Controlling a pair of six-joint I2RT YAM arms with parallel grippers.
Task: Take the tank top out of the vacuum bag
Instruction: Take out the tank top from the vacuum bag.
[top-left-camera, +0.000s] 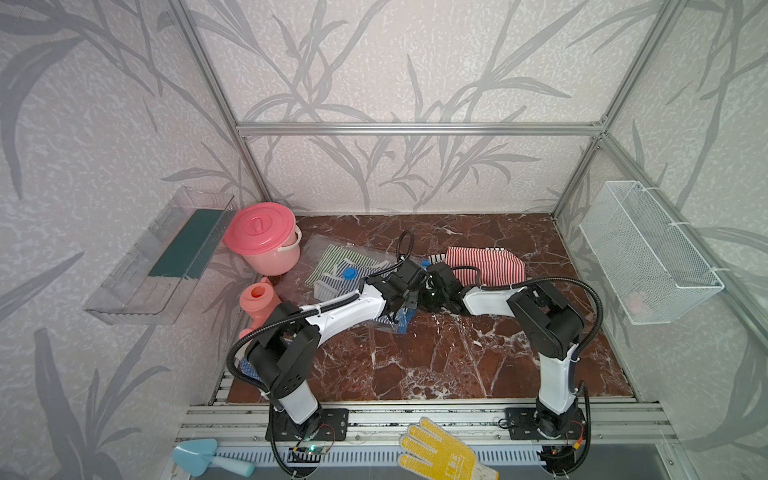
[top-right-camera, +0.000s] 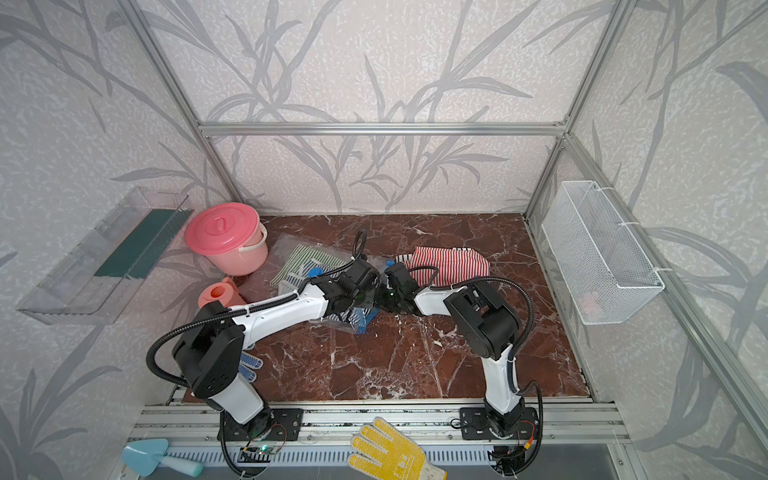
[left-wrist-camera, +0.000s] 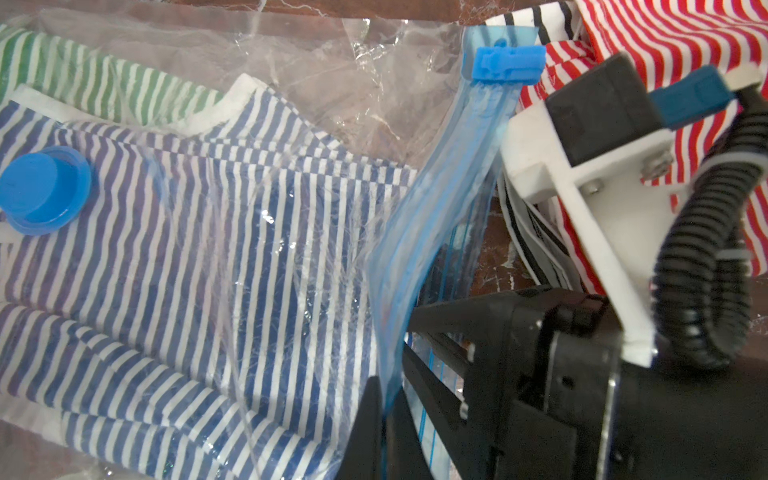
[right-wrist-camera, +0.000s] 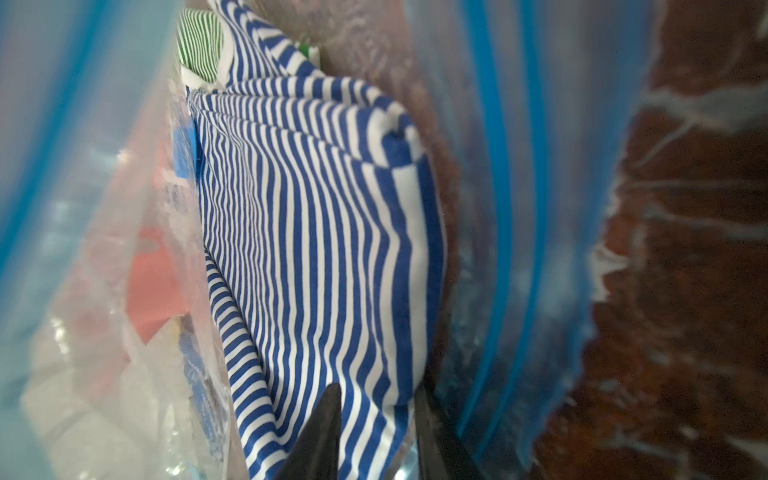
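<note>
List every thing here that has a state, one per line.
vacuum bag, zip end open
valve cap, on
blue-striped top, inside bag
green-striped top, inside bag
red-striped top, outside, on table
pink bucket, lidded
left gripper, shut on vacuum bag's zip strip
right gripper, inside bag mouth, jaws astride blue-striped top; clamped or not unclear

Clear crumpled vacuum bag (left-wrist-camera: 332, 83), mouth open, blue-and-white striped tank top (left-wrist-camera: 249, 249) inside.
</note>
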